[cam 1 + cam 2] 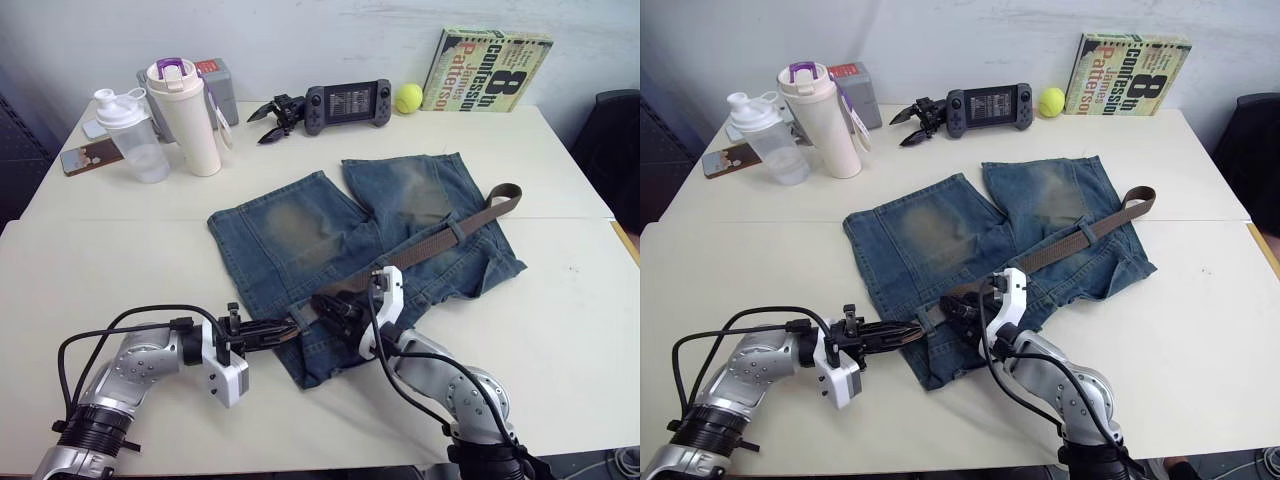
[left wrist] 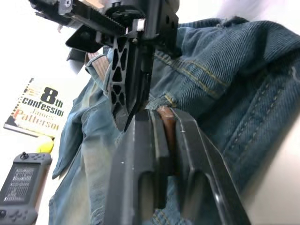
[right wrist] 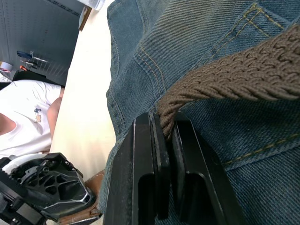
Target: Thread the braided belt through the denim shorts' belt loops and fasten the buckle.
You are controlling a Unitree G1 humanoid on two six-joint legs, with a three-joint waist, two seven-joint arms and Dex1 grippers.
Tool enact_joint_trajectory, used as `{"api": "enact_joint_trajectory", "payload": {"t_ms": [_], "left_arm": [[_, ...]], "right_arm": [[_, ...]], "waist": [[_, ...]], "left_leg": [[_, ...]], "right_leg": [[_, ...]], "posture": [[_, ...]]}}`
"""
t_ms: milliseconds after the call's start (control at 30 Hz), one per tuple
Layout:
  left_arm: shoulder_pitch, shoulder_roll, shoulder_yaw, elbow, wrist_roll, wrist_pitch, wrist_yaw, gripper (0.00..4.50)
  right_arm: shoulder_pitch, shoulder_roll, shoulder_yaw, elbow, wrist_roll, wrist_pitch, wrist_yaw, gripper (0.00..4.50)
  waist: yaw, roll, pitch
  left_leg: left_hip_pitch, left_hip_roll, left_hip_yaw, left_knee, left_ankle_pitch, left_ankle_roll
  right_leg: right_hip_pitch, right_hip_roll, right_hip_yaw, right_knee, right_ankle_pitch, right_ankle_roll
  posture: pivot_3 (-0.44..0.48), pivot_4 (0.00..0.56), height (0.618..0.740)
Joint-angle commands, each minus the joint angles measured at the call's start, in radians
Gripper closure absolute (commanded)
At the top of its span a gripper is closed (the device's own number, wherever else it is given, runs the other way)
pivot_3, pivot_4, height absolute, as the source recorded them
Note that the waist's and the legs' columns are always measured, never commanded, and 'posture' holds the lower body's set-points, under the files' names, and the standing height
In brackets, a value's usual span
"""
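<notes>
Both arms low at the bottom of the frame, jaws pinched on the belt

The left arm comes in from the lower left, forearm lying nearly level, its left gripper pointing toward the centre with both black fingers pressed together on the tan end of the braided belt. The right arm rises from the lower right, elbow bent, wrist angled up and to the left; the right gripper sits just beside the left one, its fingers clamped on the woven strap.

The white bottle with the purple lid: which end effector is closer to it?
Left. The left end effector lies on the white bottle's side of the denim shorts; the right end effector sits further across.
</notes>
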Motion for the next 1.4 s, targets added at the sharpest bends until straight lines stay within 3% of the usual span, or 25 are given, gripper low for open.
{"api": "enact_joint_trajectory", "payload": {"t_ms": [33, 167, 200, 267, 367, 467, 600, 700, 733, 800, 933, 1033, 1233, 1333, 1400], "left_arm": [[0.012, 0.023, -0.011, -0.026, -0.013, -0.013, 0.022, 4.47], [0.017, 0.038, -0.014, -0.022, 0.001, -0.023, 0.039, 4.47], [0.016, 0.041, -0.014, -0.019, 0.005, -0.028, 0.044, 4.5], [0.014, 0.053, -0.016, -0.003, 0.016, -0.041, 0.049, 4.5], [0.01, 0.07, -0.022, 0.023, 0.023, -0.061, 0.06, 4.5], [-0.001, 0.08, -0.028, 0.045, 0.023, -0.072, 0.068, 4.5], [-0.006, 0.086, -0.037, 0.056, 0.024, -0.081, 0.078, 4.5], [-0.004, 0.092, -0.045, 0.061, 0.02, -0.09, 0.081, 4.5], [-0.004, 0.093, -0.048, 0.062, 0.017, -0.09, 0.082, 4.5], [-0.005, 0.095, -0.051, 0.064, 0.015, -0.091, 0.084, 4.5], [-0.009, 0.105, -0.061, 0.067, 0.007, -0.092, 0.087, 4.5], [-0.007, 0.117, -0.068, 0.067, 0.001, -0.098, 0.086, 4.5], [0.009, 0.165, -0.072, 0.087, -0.038, -0.105, 0.074, 4.5], [0.041, 0.266, -0.076, 0.157, -0.099, -0.173, 0.048, 4.5], [0.045, 0.359, -0.094, 0.3, -0.134, -0.28, 0.025, 4.5]], "right_arm": [[0.028, 0.009, -0.005, 0.042, 0.02, 0.045, -0.028, 4.5], [0.024, 0.02, -0.037, 0.048, 0.04, 0.045, -0.054, 4.5], [0.024, 0.022, -0.048, 0.046, 0.053, 0.045, -0.056, 3.85], [0.027, 0.027, -0.071, 0.034, 0.081, 0.044, -0.07, 3.39], [0.035, 0.02, -0.109, 0.001, 0.161, 0.047, -0.106, 1.93], [0.059, -0.064, -0.164, -0.076, 0.309, 0.057, -0.15, 0.59], [0.064, -0.257, -0.179, -0.199, 0.443, 0.082, -0.135, 0.59], [0.053, -0.433, -0.17, -0.288, 0.393, 0.113, -0.066, 0.59], [0.048, -0.476, -0.17, -0.305, 0.347, 0.108, -0.053, 0.82], [0.042, -0.534, -0.168, -0.31, 0.276, 0.093, -0.043, 1.35], [0.004, -0.648, -0.069, -0.338, 0.042, 0.095, 0.034, 3.22], [-0.002, -0.657, -0.015, -0.331, -0.066, 0.076, 0.064, 4.48], [0.041, -0.656, 0.116, -0.284, -0.284, 0.074, 0.106, 4.48], [0.052, -0.625, 0.166, -0.25, -0.356, 0.078, 0.117, 4.48], [0.052, -0.601, 0.171, -0.251, -0.375, 0.081, 0.132, 4.48]], "waist": [[0.0, 0.0, 0.0], [-0.001, 0.0, 0.0], [-0.001, 0.0, 0.0], [0.001, 0.001, 0.001], [0.002, 0.004, 0.002], [0.005, 0.005, 0.003], [0.015, 0.007, 0.005], [0.015, 0.009, 0.006], [0.014, 0.009, 0.006], [0.017, 0.009, 0.006], [0.023, 0.009, 0.006], [0.024, 0.009, 0.006], [0.022, 0.009, 0.005], [0.015, 0.005, 0.003], [0.01, 0.005, 0.003]], "left_leg": [[0.0, 0.0, 0.0, 0.0, 0.0, 0.0], [0.0, 0.0, 0.0, 0.0, 0.0, 0.0], [0.0, 0.0, 0.0, 0.0, 0.0, 0.0], [0.0, 0.0, 0.0, -0.001, 0.0, 0.0], [-0.001, -0.001, 0.0, -0.001, 0.0, 0.0], [-0.001, -0.001, 0.001, -0.001, 0.0, 0.0], [-0.003, -0.002, 0.001, 0.001, 0.0, 0.001], [-0.003, -0.002, 0.001, 0.002, -0.001, 0.001], [-0.003, -0.001, 0.001, 0.001, 0.0, 0.001], [-0.003, -0.001, 0.001, 0.001, 0.0, 0.001], [-0.003, -0.001, 0.002, 0.002, 0.0, 0.001], [-0.003, -0.001, 0.002, 0.002, -0.001, 0.001], [-0.003, -0.001, 0.003, 0.002, -0.001, 0.001], [-0.001, 0.001, 0.003, 0.002, 0.0, 0.001], [0.0, 0.001, 0.003, 0.002, -0.001, 0.001]], "right_leg": [[0.0, 0.0, 0.0, 0.0, 0.0, 0.0], [0.0, 0.0, 0.0, 0.0, 0.0, 0.0], [0.0, 0.0, 0.0, 0.0, 0.0, 0.0], [0.0, 0.0, 0.0, 0.0, 0.0, 0.0], [0.0, -0.001, 0.0, -0.001, 0.0, 0.0], [0.0, -0.001, 0.0, -0.002, 0.0, 0.0], [0.0, -0.002, 0.001, -0.003, 0.0, 0.0], [-0.001, -0.002, 0.002, -0.002, 0.0, 0.0], [-0.001, -0.001, 0.001, -0.002, 0.0, 0.0], [-0.002, 0.0, 0.001, -0.002, 0.0, 0.0], [-0.002, -0.001, 0.002, -0.003, 0.0, 0.0], [-0.002, -0.001, 0.002, -0.003, 0.0, 0.0], [-0.002, -0.001, 0.003, -0.002, 0.0, 0.0], [-0.002, 0.0, 0.003, -0.001, 0.0, 0.0], [-0.001, 0.0, 0.003, -0.001, 0.0, 0.0]], "posture": [[0.0, 0.15, 0.739], [0.0, 0.15, 0.739], [0.0, 0.15, 0.739], [0.0, 0.15, 0.739], [0.0, 0.15, 0.739], [0.0, 0.15, 0.739], [0.0, 0.15, 0.739], [0.0, 0.15, 0.739], [0.0, 0.15, 0.739], [0.0, 0.15, 0.739], [0.0, 0.15, 0.739], [0.0, 0.15, 0.739], [0.0, 0.15, 0.739], [0.0, 0.15, 0.739], [0.0, 0.15, 0.739]]}}
